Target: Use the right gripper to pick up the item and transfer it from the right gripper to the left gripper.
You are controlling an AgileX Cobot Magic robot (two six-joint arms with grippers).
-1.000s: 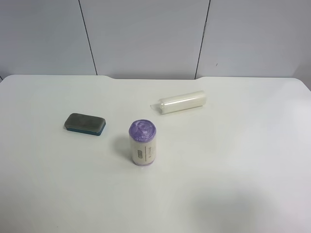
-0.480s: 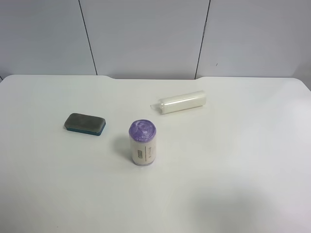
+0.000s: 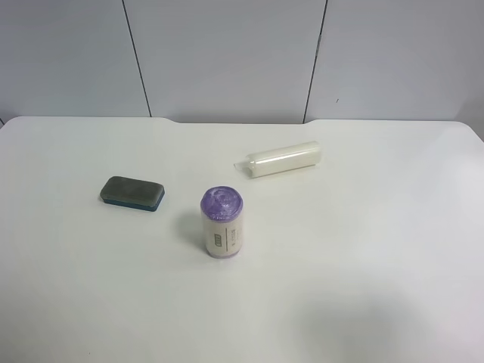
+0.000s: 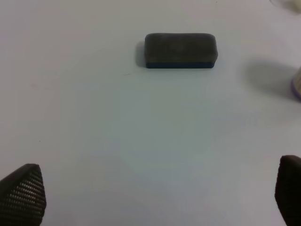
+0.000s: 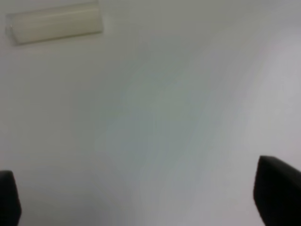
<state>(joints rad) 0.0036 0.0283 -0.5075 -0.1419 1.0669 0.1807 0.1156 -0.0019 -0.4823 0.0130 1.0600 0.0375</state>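
Item [image 3: 132, 192]: lies flat on the white table [image 3: 363, 257], apart from the purple-topped cylinder [image 3: 222, 224].
White tube [image 3: 283, 159]: lies on its side, beyond the cylinder.
Left gripper [image 4: 155, 200]: spread wide, empty, item ahead.
Right gripper [image 5: 141, 200]: spread wide, empty, over bare table.

Item [image 3: 132, 192] left of cylinder [image 3: 222, 224]; tube [image 3: 283, 159] seemingly behind.

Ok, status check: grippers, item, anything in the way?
Left gripper and right gripper open, empty. Item flat on table, untouched. Purple-topped cylinder upright beside it, apart.
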